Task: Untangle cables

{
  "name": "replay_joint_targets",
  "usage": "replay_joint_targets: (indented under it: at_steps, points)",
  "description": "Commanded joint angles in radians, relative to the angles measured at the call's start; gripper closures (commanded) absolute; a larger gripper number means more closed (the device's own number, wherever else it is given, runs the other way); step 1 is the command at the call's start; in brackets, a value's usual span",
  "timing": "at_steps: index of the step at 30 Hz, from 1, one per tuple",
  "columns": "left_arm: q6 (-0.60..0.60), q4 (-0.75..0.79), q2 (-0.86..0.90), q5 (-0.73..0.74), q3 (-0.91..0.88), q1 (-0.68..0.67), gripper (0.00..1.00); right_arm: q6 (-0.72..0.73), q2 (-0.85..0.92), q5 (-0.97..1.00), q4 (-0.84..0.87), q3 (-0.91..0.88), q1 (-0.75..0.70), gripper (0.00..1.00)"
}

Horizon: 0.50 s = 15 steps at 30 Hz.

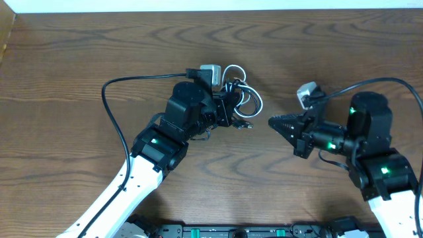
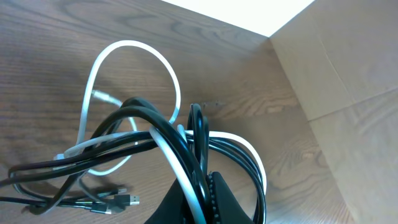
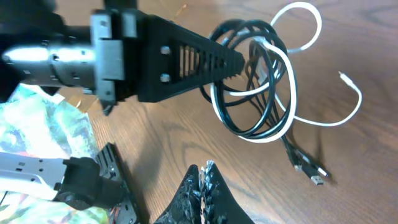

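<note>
A tangle of cables (image 1: 250, 99), black loops with one white cord, hangs from my left gripper above the table. My left gripper (image 1: 236, 110) is shut on the bundle; in the left wrist view a white strand and black strands run between its fingers (image 2: 217, 196). The white loop (image 2: 132, 46) arches above the black cords (image 2: 140, 117), and small plug ends (image 2: 124, 200) hang above the wood. The right wrist view shows the left gripper (image 3: 238, 60) holding the cables (image 3: 261, 106). My right gripper (image 1: 271, 121) is shut and empty, a short way right of the tangle, its tips (image 3: 203, 169) short of the plugs (image 3: 311, 171).
Thick black arm cables (image 1: 396, 82) arc from the left arm (image 1: 114, 99) and the right arm. The table's far edge (image 1: 211, 6) runs along the top. A pale panel (image 2: 348, 74) stands beyond the tangle. Colourful plastic (image 3: 31, 124) lies by the arm base.
</note>
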Motion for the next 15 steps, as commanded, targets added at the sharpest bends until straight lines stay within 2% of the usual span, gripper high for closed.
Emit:
replay_joint_targets:
  at_steps: [1, 4, 6, 11, 15]
  points:
    - [-0.012, 0.005, -0.017, -0.008, 0.013, 0.004, 0.93, -0.016, -0.021, -0.011, 0.002, 0.011, -0.027, 0.91]
    - [-0.011, 0.009, -0.017, 0.04, 0.013, 0.004, 0.93, -0.016, -0.02, -0.001, -0.002, 0.011, -0.042, 0.37]
    - [0.001, 0.01, -0.017, 0.099, 0.013, 0.004, 0.93, -0.016, -0.019, 0.0, -0.005, 0.011, -0.048, 0.19]
    - [0.049, 0.018, -0.017, 0.201, 0.013, 0.004, 0.93, -0.016, -0.019, 0.023, -0.008, 0.011, -0.051, 0.01]
    - [0.07, 0.064, -0.017, 0.301, 0.013, 0.004, 0.93, -0.016, -0.019, 0.022, -0.018, 0.011, -0.051, 0.01]
